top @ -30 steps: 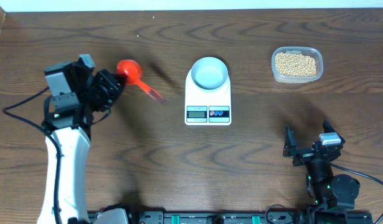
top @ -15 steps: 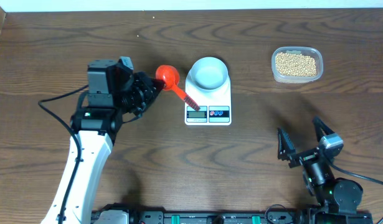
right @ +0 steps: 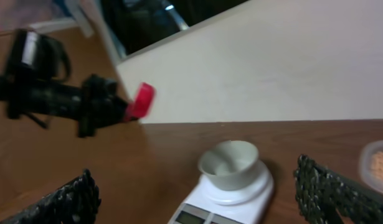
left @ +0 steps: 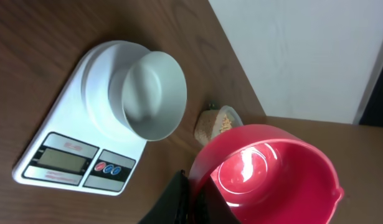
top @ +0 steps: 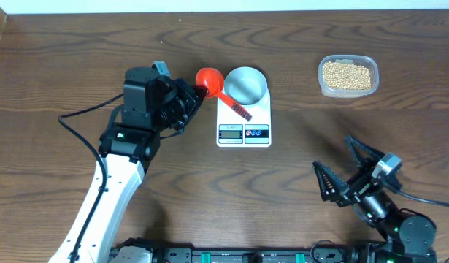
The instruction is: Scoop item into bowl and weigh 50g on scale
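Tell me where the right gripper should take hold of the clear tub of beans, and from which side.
Probably the near long wall of the clear tub, coming from above. The tub is open-topped with a lip all round, and that wall faces the open right gripper. Put one finger outside and one just inside the rim. The beans fill the middle, so stay at the edge.

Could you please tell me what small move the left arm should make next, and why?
Probably lower the red scoop to the bowl on the scale. The left fingers are shut on the scoop, it looks empty, and the bowl on the scale is empty too, so the scoop can be set down there first.
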Tool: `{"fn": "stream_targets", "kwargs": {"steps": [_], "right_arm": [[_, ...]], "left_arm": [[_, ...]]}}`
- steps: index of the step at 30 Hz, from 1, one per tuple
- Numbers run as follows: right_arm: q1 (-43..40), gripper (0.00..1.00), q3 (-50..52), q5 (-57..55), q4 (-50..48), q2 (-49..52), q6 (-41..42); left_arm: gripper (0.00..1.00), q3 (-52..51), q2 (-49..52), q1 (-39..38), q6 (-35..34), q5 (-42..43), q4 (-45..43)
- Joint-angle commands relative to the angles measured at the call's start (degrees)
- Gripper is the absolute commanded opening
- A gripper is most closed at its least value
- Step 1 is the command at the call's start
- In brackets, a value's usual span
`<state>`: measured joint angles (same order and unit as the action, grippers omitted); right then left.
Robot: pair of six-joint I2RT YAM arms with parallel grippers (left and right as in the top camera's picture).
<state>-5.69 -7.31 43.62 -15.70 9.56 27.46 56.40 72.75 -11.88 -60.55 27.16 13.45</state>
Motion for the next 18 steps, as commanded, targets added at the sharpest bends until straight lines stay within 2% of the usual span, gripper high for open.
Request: {"fn": "stream_targets", "kwargs": {"steps": [1, 12, 18], "right_arm": [[0.5, 0.99, -8.2, 7.0, -0.3, 7.6, 1.6], [0.6, 0.99, -29.6, 30.1, -0.3, 41.7, 1.7], [3.0, 0.99, -35.7, 29.6, -0.4, 56.0, 3.8]], "left_arm": [[0.08, 0.9, -0.4, -1.1, -4.3, -3.4, -0.2], [0.07, 0.9, -0.3, -2.6, -5.0, -4.7, -0.5], [0.07, 0.9, 0.5, -4.5, -9.3, -9.4, -0.6]]}}
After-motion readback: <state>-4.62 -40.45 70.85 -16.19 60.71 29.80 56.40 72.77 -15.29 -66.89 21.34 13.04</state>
